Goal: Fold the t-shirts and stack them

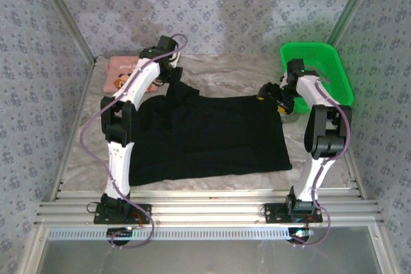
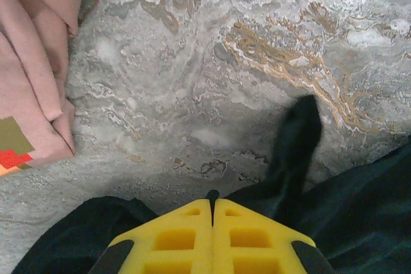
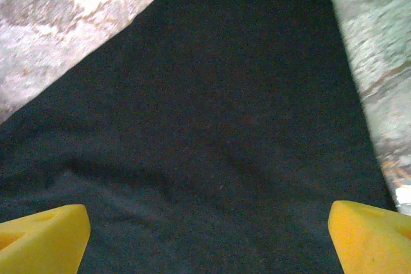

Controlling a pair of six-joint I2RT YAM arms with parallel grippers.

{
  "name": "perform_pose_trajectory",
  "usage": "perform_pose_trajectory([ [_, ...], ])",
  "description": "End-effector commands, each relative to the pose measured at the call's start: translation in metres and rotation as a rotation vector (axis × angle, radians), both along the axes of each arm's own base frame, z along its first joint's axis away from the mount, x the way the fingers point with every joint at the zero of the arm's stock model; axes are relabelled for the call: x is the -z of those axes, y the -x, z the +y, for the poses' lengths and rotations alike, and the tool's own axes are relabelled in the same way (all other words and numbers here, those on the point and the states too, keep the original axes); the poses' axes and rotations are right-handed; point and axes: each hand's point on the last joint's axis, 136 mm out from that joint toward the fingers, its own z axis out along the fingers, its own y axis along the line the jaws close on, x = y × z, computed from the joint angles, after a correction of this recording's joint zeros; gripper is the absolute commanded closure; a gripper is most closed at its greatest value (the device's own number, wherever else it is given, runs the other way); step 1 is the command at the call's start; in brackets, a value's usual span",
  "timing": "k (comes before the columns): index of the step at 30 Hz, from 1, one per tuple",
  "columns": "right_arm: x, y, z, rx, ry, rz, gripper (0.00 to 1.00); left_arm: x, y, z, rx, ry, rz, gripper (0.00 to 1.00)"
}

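The black t-shirt point(image 1: 218, 136) lies spread across the middle of the table. Its back left corner is pulled up into a peak under my left gripper point(image 1: 172, 79). In the left wrist view the yellow fingers point(image 2: 173, 235) are pressed together, and a sliver of the black t-shirt point(image 2: 359, 203) is pinched at the tips of the left gripper point(image 2: 212, 198). My right gripper point(image 1: 270, 92) hovers over the shirt's back right corner. It stands open point(image 3: 209, 239), with the black t-shirt point(image 3: 212, 126) flat below it. The salmon-pink t-shirt point(image 1: 120, 72) point(image 2: 32, 62) lies folded at the back left, with part of its print showing.
A green plastic basket point(image 1: 318, 68) stands at the back right, close behind the right arm. Marbled tabletop point(image 1: 225, 72) shows behind the black shirt. Patterned walls close in the left, right and back sides, and a metal rail runs along the near edge.
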Motion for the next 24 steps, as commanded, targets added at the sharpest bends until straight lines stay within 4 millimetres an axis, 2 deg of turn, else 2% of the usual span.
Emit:
perform_pose_trajectory([
  [1, 0.0, -0.014, -0.015, 0.053, 0.061, 0.025, 0.04, -0.016, 0.0, 0.004, 0.018, -0.02, -0.043, 1.0],
  [4, 0.005, -0.026, -0.022, 0.075, 0.102, 0.042, 0.07, -0.026, 0.0, 0.005, 0.024, -0.025, -0.066, 1.0],
  [11, 0.014, -0.047, -0.016, 0.069, 0.178, 0.071, 0.15, -0.039, 0.002, 0.022, 0.002, -0.071, -0.1, 1.0],
  [14, 0.02, -0.053, -0.011, 0.051, 0.213, 0.096, 0.18, -0.049, 0.001, 0.029, -0.015, -0.068, -0.125, 1.0],
  [19, 0.031, -0.061, -0.016, 0.035, 0.317, 0.137, 0.22, -0.066, 0.002, 0.036, -0.024, -0.066, -0.158, 1.0],
  [24, 0.034, -0.074, -0.02, 0.042, 0.387, 0.132, 0.25, -0.07, 0.003, 0.04, -0.028, -0.061, -0.163, 1.0],
])
